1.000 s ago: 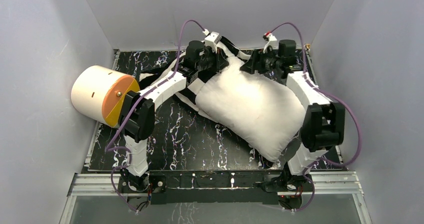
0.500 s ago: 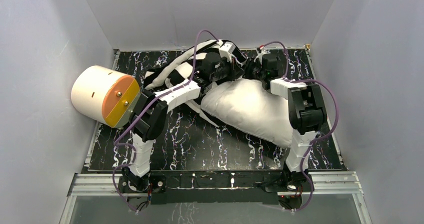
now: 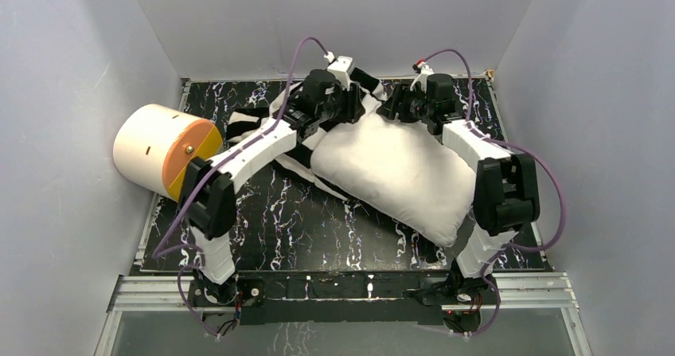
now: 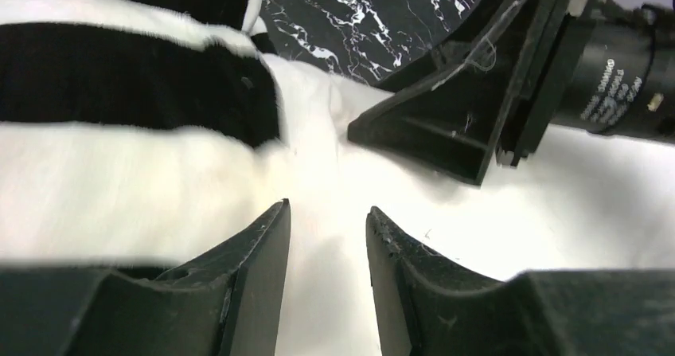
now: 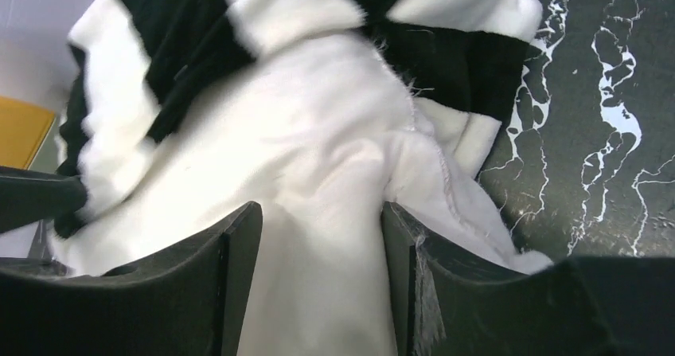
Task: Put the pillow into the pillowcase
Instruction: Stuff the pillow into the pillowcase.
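The white pillow (image 3: 398,173) lies slanted across the right half of the table. The black-and-white striped pillowcase (image 3: 267,117) is bunched at the pillow's far left end and partly under it. My left gripper (image 3: 358,105) is at the pillow's far end, its jaws partly open around white cloth at the edge of the pillowcase (image 4: 119,93); the gripper (image 4: 328,213) shows this in the left wrist view. My right gripper (image 3: 390,105) faces it closely. In the right wrist view the gripper's open fingers stand either side of a ridge of the pillow (image 5: 318,149), with the pillowcase (image 5: 183,45) just beyond.
A cream cylinder with an orange face (image 3: 163,150) lies at the table's left edge. The black marbled tabletop (image 3: 278,221) shows in front of the pillow. Grey walls close in on the left, back and right.
Half a second ago both grippers were closer together, with the striped cloth lifted. Now they have moved apart, and the pillow's far end lies lower again.
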